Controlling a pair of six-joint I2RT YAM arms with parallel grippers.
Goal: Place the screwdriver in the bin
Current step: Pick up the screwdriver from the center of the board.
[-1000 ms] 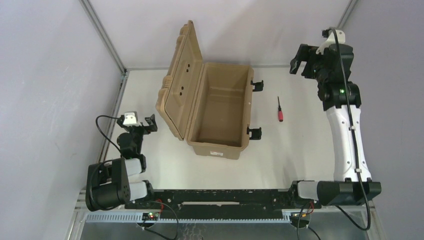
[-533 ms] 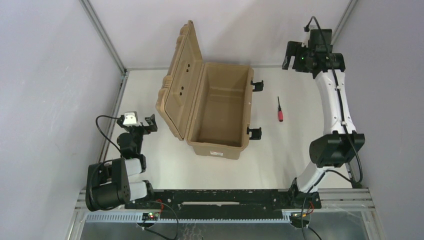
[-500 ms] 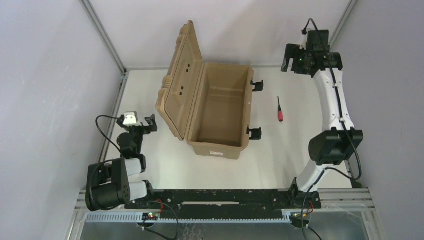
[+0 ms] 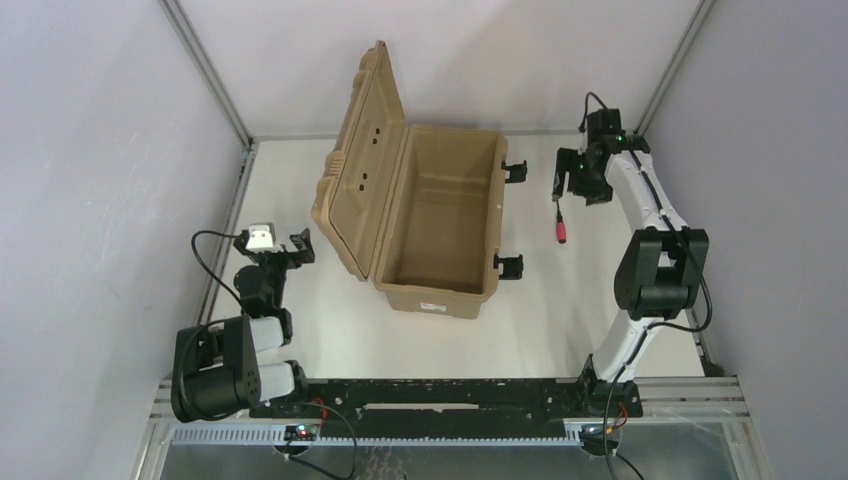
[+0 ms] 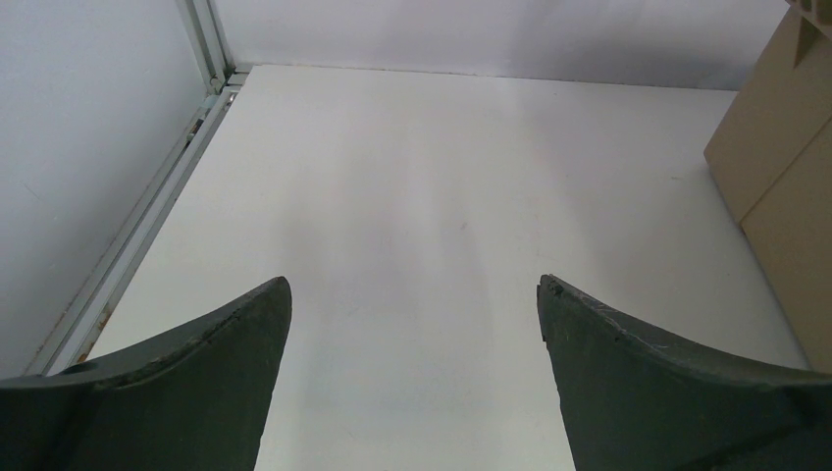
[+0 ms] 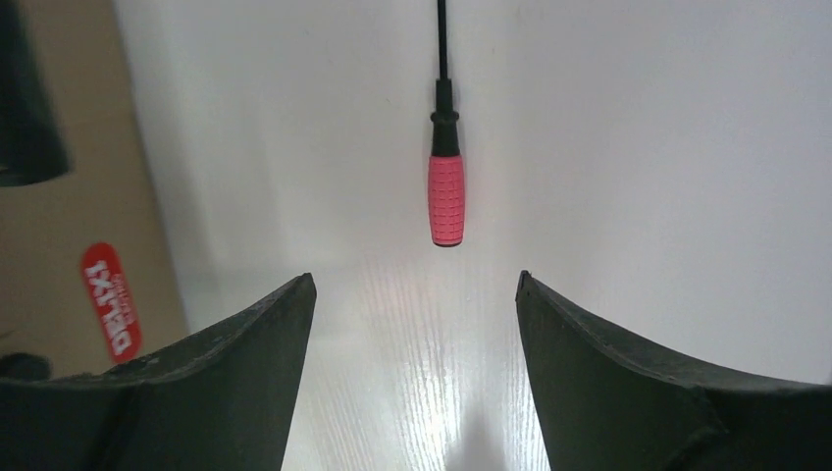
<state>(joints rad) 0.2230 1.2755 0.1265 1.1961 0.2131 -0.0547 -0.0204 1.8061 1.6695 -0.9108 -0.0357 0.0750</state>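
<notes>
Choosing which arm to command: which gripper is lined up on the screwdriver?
The right gripper: the screwdriver lies centred just ahead of its open jaws. The left gripper sits across the bin, with no screwdriver in its view.

Bright, even, diffuse light throughout; top view sharp, walls faintly violet. Counter (image 4: 580, 300) near white; shadows soft and faint, a thin one along the bin's (image 4: 440, 215) near wall. Right wrist view: pale glare patch on the counter at the right gripper (image 6: 414, 277), grain showing in it; screwdriver (image 6: 446, 196) crisp. Left wrist view: broad faint sheen, left gripper (image 5: 413, 279) a dark silhouette.
</notes>
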